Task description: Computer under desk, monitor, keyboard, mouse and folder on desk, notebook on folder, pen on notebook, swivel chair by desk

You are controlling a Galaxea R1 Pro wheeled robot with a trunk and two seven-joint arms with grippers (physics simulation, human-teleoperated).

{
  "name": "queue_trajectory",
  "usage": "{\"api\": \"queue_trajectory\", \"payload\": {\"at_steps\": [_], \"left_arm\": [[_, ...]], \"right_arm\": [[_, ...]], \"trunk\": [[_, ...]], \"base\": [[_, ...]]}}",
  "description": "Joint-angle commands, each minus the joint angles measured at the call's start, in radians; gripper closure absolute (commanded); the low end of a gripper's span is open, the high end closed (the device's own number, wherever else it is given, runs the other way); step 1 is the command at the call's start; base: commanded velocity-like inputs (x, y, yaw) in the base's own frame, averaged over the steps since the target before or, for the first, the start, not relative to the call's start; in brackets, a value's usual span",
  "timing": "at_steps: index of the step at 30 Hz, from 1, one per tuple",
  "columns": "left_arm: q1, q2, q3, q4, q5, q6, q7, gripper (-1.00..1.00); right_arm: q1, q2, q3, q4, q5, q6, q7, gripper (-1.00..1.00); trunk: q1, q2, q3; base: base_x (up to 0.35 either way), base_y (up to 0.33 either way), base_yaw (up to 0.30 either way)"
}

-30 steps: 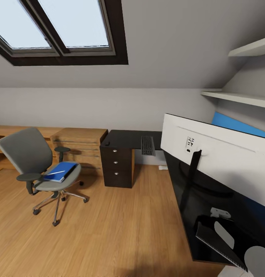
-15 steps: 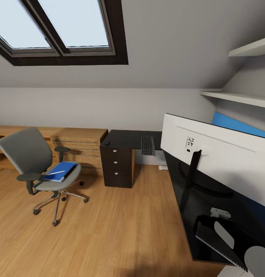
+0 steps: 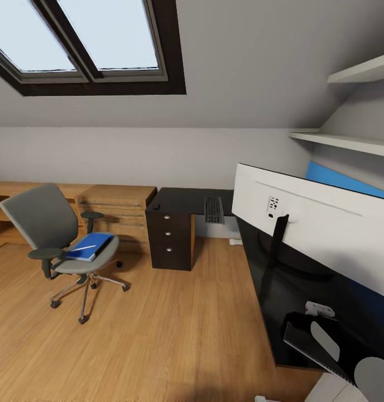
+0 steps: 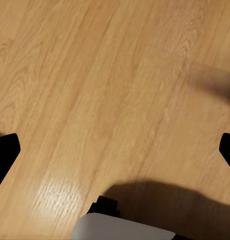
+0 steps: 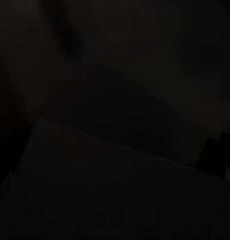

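The whole view has shifted slightly, so the camera has moved, not the furniture. The folder lies on the chair at far left, well apart from the desk; keyboard and monitor rest on the desk. Left gripper stands spread over the floor; the right's state cannot be told. Folder transfer is judged pending.

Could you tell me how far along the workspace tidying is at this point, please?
Done: the monitor stands on the desk, and the keyboard lies on it further along. In hand: nothing; the left gripper hangs open over bare floor. Left: the folder, with something slim and pale on top, lies on the swivel chair, which stands away from the desk.
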Motion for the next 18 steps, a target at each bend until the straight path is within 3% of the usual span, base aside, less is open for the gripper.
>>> {"api": "queue_trajectory", "payload": {"at_steps": [1, 11, 18], "left_arm": [[0.0, 0.001, -0.008, -0.001, 0.01, -0.004, 0.008, -1.0], [0.0, 0.001, -0.008, -0.001, 0.01, -0.004, 0.008, -1.0], [0.0, 0.001, -0.008, -0.001, 0.01, -0.004, 0.009, -1.0]], "right_arm": [[0.001, -0.002, 0.009, 0.027, -0.021, 0.006, -0.008, -1.0], [0.001, -0.002, 0.009, 0.028, -0.021, -0.011, -0.008, -1.0], [0.001, -0.002, 0.009, 0.027, -0.021, -0.012, -0.008, -1.0]], "trunk": [[0.0, -0.001, -0.001], [0.0, -0.001, -0.001], [0.0, -0.001, -0.001]], "base": [[-0.015, 0.0, 0.0], [-0.006, 0.0, 0.0], [-0.158, 0.0, 0.0]]}}
